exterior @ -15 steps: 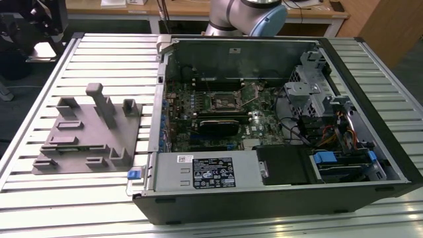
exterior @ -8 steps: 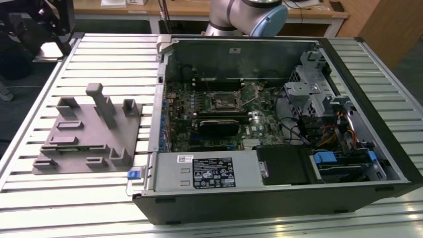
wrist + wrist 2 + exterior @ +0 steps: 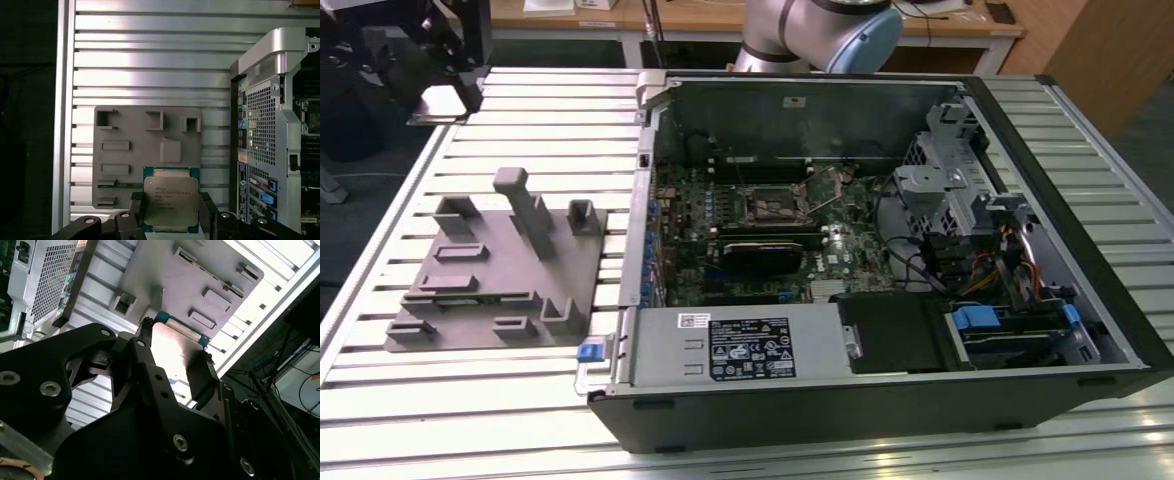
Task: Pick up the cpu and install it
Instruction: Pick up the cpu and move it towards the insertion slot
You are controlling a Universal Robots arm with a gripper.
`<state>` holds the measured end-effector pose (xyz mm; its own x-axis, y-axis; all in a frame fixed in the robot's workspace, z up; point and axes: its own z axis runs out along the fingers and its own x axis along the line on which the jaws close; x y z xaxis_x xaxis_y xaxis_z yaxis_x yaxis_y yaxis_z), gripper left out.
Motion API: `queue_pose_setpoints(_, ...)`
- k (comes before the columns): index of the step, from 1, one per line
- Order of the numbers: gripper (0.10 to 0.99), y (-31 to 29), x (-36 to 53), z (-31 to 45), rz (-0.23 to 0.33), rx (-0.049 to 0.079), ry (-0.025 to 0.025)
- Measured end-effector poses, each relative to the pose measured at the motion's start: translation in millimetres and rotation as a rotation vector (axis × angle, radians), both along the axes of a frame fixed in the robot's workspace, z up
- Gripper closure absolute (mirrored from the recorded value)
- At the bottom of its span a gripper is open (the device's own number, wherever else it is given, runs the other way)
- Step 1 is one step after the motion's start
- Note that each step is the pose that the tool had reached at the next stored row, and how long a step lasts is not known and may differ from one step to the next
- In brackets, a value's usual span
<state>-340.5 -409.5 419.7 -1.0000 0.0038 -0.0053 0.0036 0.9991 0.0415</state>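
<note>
First wrist view puts the cpu (image 3: pixel 167 199) between the dark fingers (image 3: pixel 207 206) of the gripper (image 3: pixel 170 212), gripped by two opposite edges with its pale metal lid facing the camera. The jaws are closed down to the chip's width and hold nothing else. The chip seems to hang well clear of the grey fixture plate (image 3: pixel 145 150), which lies on the slatted aluminium table (image 3: pixel 150 65). I judge the chip light, stiff and flat. Its smooth lid would slide under a loose pinch, and the contact face underneath is delicate, so the bare edges are the place to hold it, as here. The square-on look at the table suggests the wrist points straight down. In the exterior view the plate lies at nine o'clock from the open computer case (image 3: pixel 854 415), and the socket (image 3: pixel 771 205) sits near the middle of the board. The arm (image 3: pixel 821 30) stands at twelve o'clock beyond the case's far wall.
</note>
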Motion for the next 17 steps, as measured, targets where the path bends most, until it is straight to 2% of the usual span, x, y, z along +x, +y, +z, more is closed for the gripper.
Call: queue_pose_setpoints(17,0.557,0.0,22.8,0.0,0.000,0.000,-0.0001)
